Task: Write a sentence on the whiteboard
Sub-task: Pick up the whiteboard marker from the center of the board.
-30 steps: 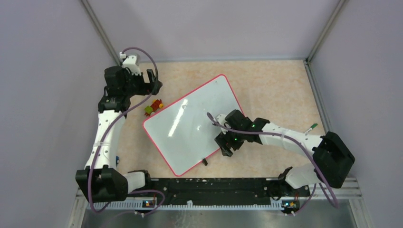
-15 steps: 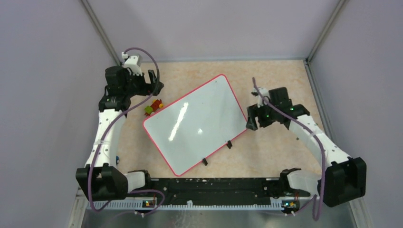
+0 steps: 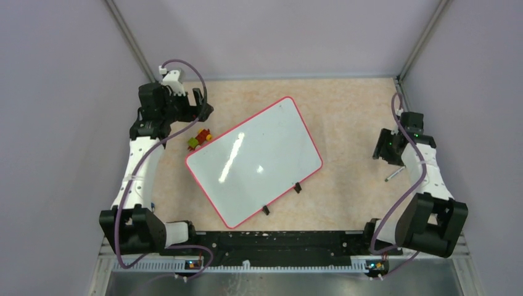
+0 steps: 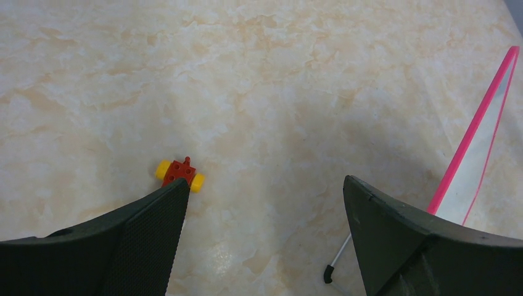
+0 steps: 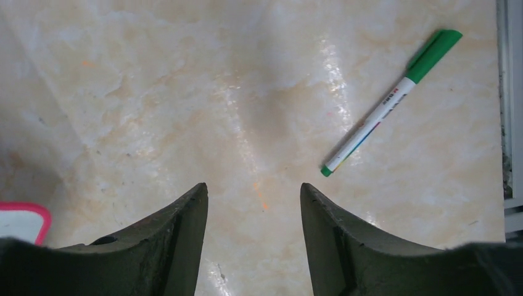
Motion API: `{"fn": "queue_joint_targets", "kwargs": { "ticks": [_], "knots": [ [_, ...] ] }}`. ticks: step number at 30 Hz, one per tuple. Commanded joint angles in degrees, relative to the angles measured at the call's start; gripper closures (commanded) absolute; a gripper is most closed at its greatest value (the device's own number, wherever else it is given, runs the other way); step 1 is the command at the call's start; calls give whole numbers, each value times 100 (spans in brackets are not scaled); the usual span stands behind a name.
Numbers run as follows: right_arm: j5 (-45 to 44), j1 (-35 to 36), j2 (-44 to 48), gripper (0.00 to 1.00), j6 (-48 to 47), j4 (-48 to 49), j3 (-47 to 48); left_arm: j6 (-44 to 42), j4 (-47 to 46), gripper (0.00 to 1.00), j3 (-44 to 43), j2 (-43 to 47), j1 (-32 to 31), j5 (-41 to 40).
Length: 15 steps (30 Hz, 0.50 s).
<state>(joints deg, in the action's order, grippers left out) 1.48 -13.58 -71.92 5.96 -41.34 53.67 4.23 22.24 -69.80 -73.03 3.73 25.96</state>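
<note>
Counter (image 3: 358,105): beige marble-look top with orange veining, glossy. Enclosed on three sides by the back wall (image 3: 271,37), left wall (image 3: 55,135) and right wall (image 3: 475,86), all plain pale lavender-grey panels. Two aluminium corner posts (image 3: 131,46) rise from the far corners, splaying outward in top view. Aluminium rail (image 5: 509,92) runs along the counter's right edge. Brushed metal sheet (image 3: 284,285) sits below the near edge. Light is soft and overhead, with a white glare patch (image 5: 333,68) on the counter.

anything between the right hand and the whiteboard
No, the top view shows only bare tabletop between the right hand and the whiteboard.
</note>
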Motion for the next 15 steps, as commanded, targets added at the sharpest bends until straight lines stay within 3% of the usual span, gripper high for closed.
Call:
{"fn": "queue_joint_targets", "kwargs": {
  "ticks": [1, 15],
  "knots": [
    [-546, -460, -319, 48, 409, 325, -13, 107, -258, 1, -304, -69, -11, 8],
    [-1026, -1129, -1535, 48, 447, 1161, -183, 49, -255, 1, -319, -51, -4, 69]
  ]
}}
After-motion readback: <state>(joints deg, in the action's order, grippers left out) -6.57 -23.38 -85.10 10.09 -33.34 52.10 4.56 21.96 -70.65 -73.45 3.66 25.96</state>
